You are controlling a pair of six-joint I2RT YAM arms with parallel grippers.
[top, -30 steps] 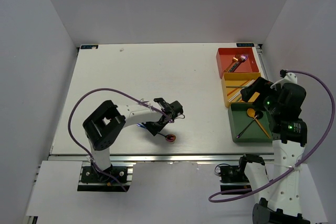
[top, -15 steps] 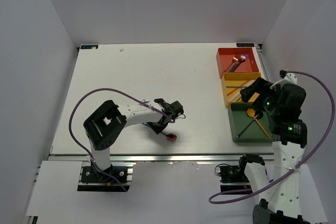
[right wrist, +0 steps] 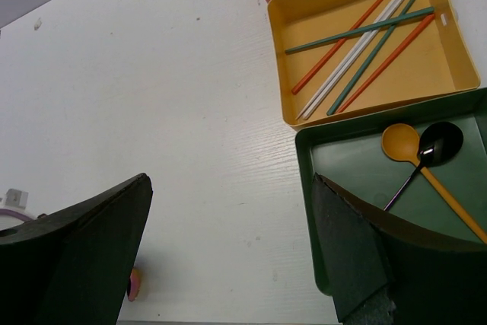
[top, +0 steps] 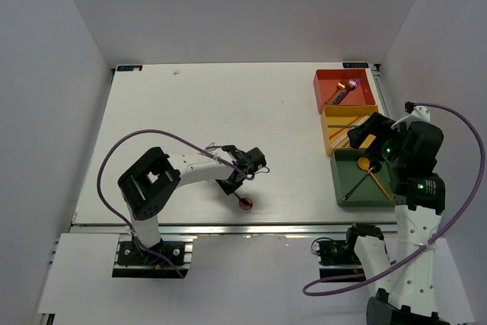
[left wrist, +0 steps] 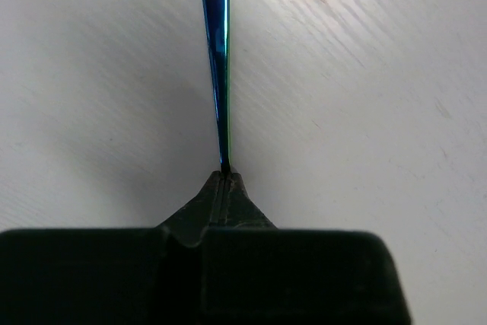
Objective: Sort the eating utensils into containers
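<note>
One iridescent blue utensil [left wrist: 218, 58], clamped in the left gripper [left wrist: 225, 175], runs straight toward 12 o'clock; right gripper [right wrist: 230, 188] just gapes apart.

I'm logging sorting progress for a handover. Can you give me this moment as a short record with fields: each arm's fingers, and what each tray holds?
left fingers: shut on the slim handle of the iridescent blue utensil
right fingers: open, holding nothing, beside the trays
red tray: holds utensils, kinds unclear
yellow tray: chopsticks in orange, white and teal
green tray: orange spoon and black spoon
</note>
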